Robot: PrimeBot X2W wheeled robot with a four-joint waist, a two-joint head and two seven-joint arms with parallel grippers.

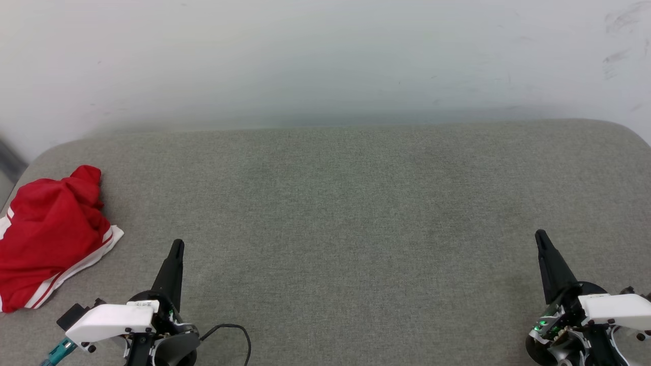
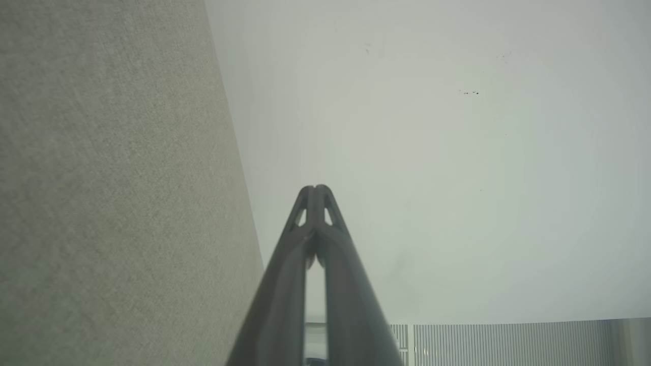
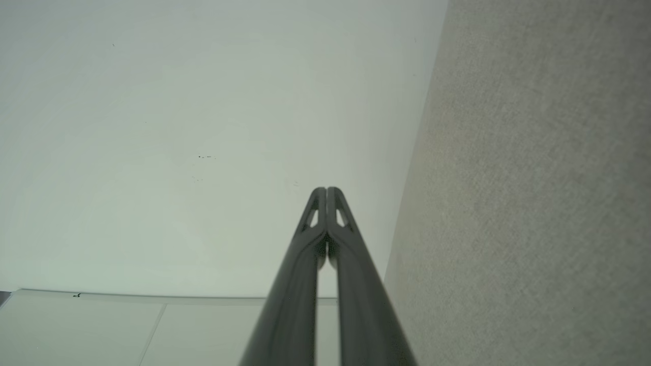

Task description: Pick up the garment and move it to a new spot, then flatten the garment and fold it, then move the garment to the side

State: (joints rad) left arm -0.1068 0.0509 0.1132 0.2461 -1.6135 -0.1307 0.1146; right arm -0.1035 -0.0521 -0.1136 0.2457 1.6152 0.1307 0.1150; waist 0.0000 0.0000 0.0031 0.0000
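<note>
Closest to us in the head view, our left gripper (image 1: 177,246) sits at the lower left, its two dark prongs pressed together into one point and holding nothing, with a black cable (image 1: 239,333) looping just beside its base. Our right gripper (image 1: 540,237) sits at the lower right, likewise closed tight and empty. Beneath both spreads a grey fabric surface (image 1: 335,203) that runs back to a pale wall (image 1: 325,61). The garment (image 1: 48,236) lies crumpled in a red heap with white striped trim at the surface's left edge, near our left gripper but not touching it, and well apart from the right one. In the left wrist view we see the fingers (image 2: 285,284) meeting at their tips, with grey fabric on that view's left, wall beyond, and a ribbed panel (image 2: 508,343) low on the right. In the right wrist view the tips also meet, with fabric on that view's right and wall on its left.
</note>
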